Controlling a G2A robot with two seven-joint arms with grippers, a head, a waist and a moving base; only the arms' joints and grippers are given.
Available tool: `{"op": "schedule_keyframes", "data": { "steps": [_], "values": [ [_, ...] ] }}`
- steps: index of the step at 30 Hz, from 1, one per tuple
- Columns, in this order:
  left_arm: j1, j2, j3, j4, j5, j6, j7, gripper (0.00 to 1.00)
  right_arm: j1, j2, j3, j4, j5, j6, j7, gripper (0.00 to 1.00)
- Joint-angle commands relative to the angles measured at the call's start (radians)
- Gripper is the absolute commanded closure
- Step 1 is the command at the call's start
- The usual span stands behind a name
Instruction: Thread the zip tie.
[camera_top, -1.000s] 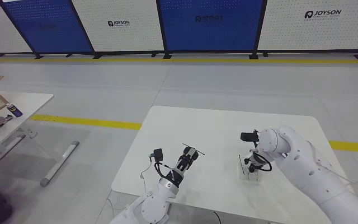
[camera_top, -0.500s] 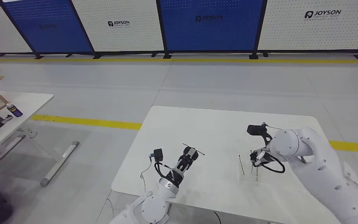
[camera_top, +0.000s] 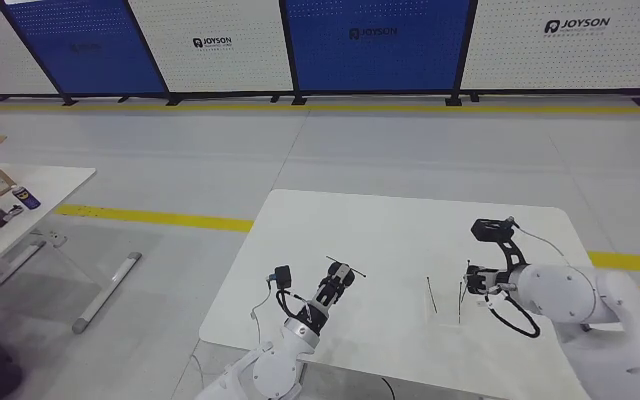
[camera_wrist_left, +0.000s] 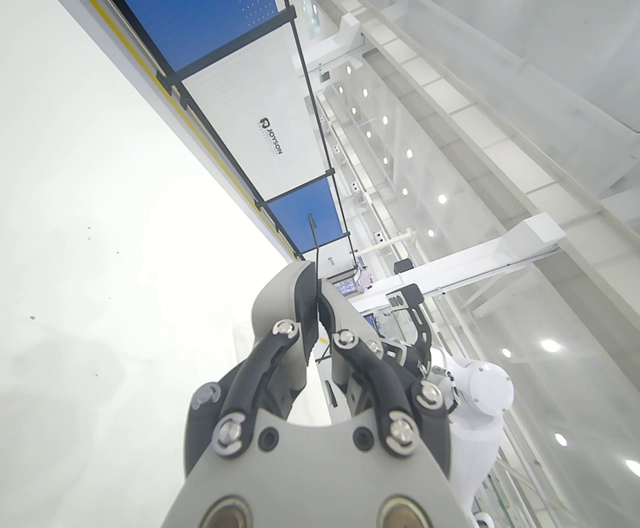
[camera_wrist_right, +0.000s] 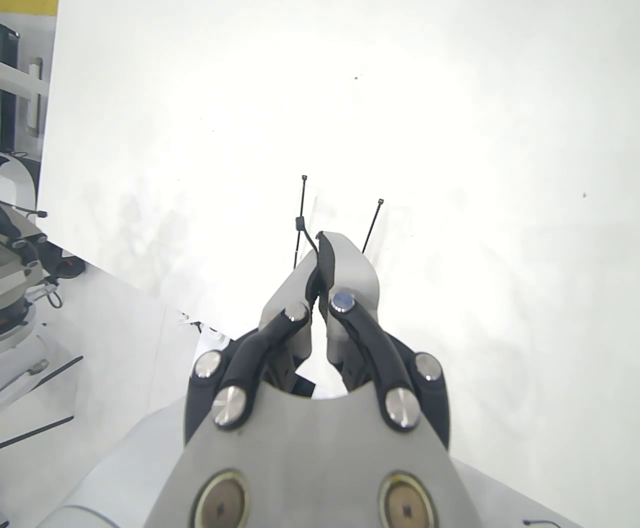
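Pinching one zip tie in each tool over the white table (camera_top: 400, 225).
Clamping a thin black plastic zip tie (camera_wrist_left: 313, 235) between the pressed-together fingertips of the left tool (camera_wrist_left: 315, 277), with the strap poking out past the tips, above the near part of the table. Gripping a second, curved black zip tie (camera_wrist_right: 300, 221) in the right tool (camera_wrist_right: 320, 252), likewise closed down on it, well apart toward the table's other side, just beside two more black zip ties (camera_wrist_right: 372, 225) at the table surface.
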Motion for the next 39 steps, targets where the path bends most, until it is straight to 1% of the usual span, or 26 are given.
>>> {"op": "schedule_keyframes", "data": {
  "steps": [1, 32, 34, 36, 39],
  "values": [
    [0.000, 0.000, 0.000, 0.000, 0.000, 0.000, 0.000, 1.00, 0.000, 0.000, 0.000, 0.000, 0.000, 0.000, 0.000, 1.00],
    [0.000, 0.000, 0.000, 0.000, 0.000, 0.000, 0.000, 1.00, -0.004, 0.000, 0.000, 0.002, 0.003, -0.001, -0.008, 1.00],
    [0.000, 0.000, 0.000, 0.000, 0.000, 0.000, 0.000, 1.00, -0.035, -0.006, 0.006, 0.002, 0.041, 0.000, -0.102, 1.00],
    [0.000, 0.000, 0.000, 0.000, 0.000, 0.000, 0.000, 1.00, -0.057, -0.010, 0.012, -0.017, 0.065, 0.000, -0.186, 1.00],
    [0.000, 0.000, 0.000, 0.000, 0.000, 0.000, 0.000, 1.00, -0.108, -0.024, 0.052, -0.048, 0.181, 0.000, -0.362, 1.00]
  ]
}}
